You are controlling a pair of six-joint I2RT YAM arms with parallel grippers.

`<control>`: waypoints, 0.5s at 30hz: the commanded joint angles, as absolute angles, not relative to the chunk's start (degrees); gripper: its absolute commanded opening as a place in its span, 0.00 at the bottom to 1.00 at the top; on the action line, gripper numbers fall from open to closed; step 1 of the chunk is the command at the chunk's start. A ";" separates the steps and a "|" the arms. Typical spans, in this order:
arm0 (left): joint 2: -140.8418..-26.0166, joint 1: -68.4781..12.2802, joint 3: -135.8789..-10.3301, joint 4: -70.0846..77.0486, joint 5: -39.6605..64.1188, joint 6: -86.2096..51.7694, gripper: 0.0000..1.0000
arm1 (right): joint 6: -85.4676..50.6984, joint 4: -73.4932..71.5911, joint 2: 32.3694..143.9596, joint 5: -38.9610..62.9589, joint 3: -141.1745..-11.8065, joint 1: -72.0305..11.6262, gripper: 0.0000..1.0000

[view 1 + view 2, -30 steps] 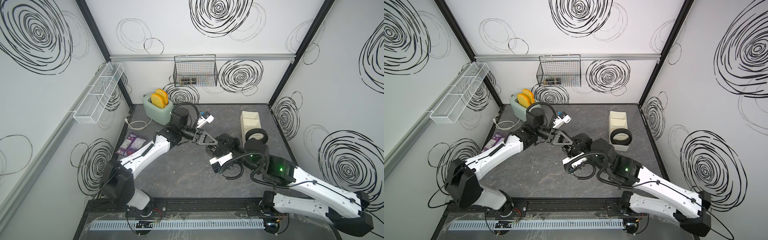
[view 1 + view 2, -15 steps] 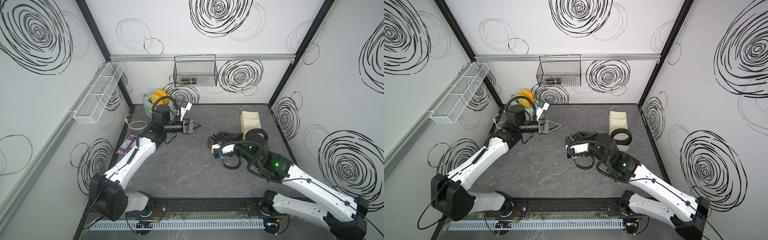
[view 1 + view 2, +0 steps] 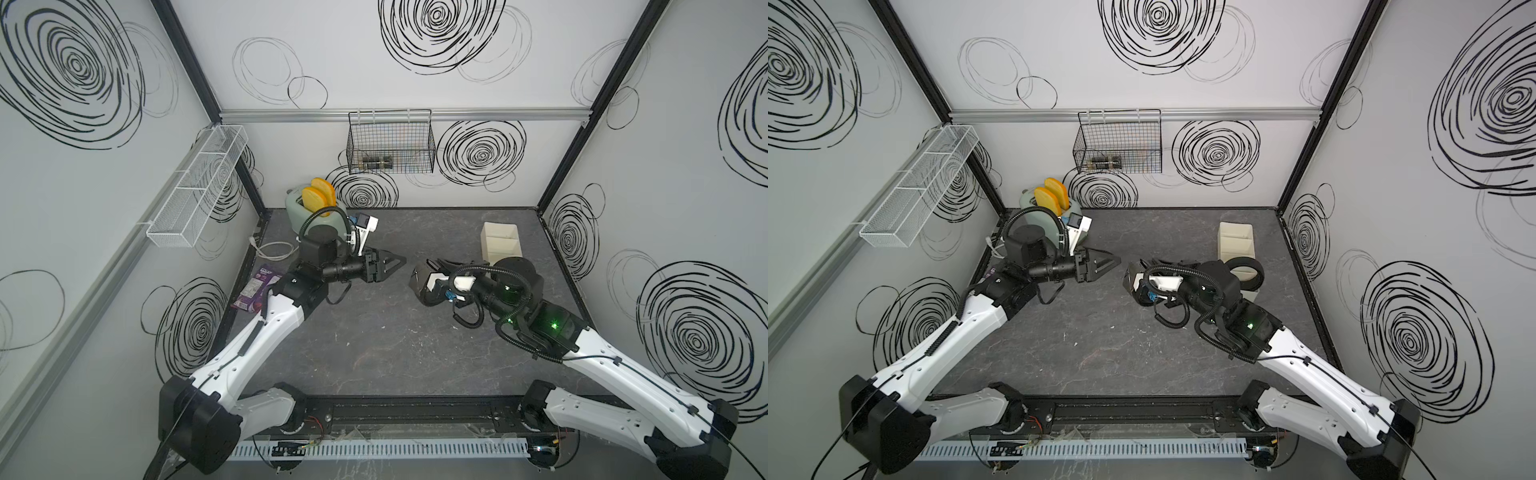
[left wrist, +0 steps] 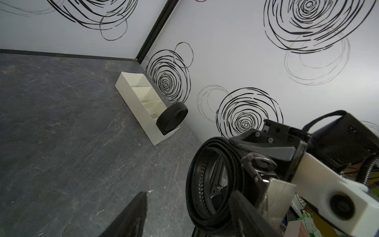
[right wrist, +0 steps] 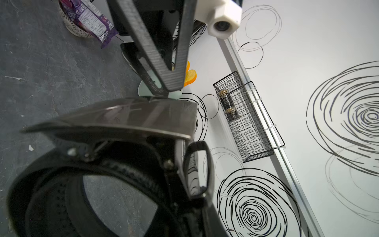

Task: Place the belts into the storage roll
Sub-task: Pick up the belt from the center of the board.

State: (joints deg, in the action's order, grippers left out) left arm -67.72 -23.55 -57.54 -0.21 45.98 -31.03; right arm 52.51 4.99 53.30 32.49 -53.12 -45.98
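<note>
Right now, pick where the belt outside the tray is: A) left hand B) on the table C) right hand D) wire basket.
C: the right hand clamps that coiled belt; the left hand, apart from it, holds nothing.

A cream tray (image 4: 141, 117) with dividers lies on the grey floor (image 4: 61, 123), just beside a white wall (image 4: 225, 61) drawn with black swirls. A rolled belt (image 4: 172, 118) stands on edge in the end compartment nearest the camera, rising above the rim. In the foreground the right gripper (image 4: 235, 170) clamps a second belt (image 4: 192, 180), coiled into a loose upright ring, with its metal buckle (image 4: 258, 164) at the fingers. A white camera block (image 4: 328, 197) sits on that wrist. Two dark fingers (image 4: 131, 215) of the left gripper show at the picture's edge, touching nothing.
</note>
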 commanded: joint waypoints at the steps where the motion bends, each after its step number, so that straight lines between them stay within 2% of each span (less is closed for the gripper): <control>1: -66.62 -23.03 -53.71 11.00 52.88 -35.10 0.69 | 46.94 -2.84 51.57 35.60 -53.69 -44.55 0.00; 4: -67.38 -22.06 -50.92 20.51 57.59 -43.11 0.69 | 48.60 -2.23 51.40 38.78 -53.92 -44.21 0.00; 7: -68.64 -20.81 -51.55 23.46 59.93 -48.03 0.69 | 62.74 2.53 50.04 39.79 -53.35 -46.01 0.00; 10: -69.70 -20.12 -51.97 26.90 60.85 -53.78 0.69 | 79.18 10.12 49.47 28.87 -53.95 -50.37 0.00; 15: -69.61 -20.44 -53.12 25.12 54.26 -56.46 0.69 | 105.01 16.88 49.04 8.84 -51.80 -56.92 0.00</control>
State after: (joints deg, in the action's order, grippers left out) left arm -69.36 -20.34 -51.24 20.05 56.45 -51.33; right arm 85.10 13.21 50.06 22.28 -52.71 -54.81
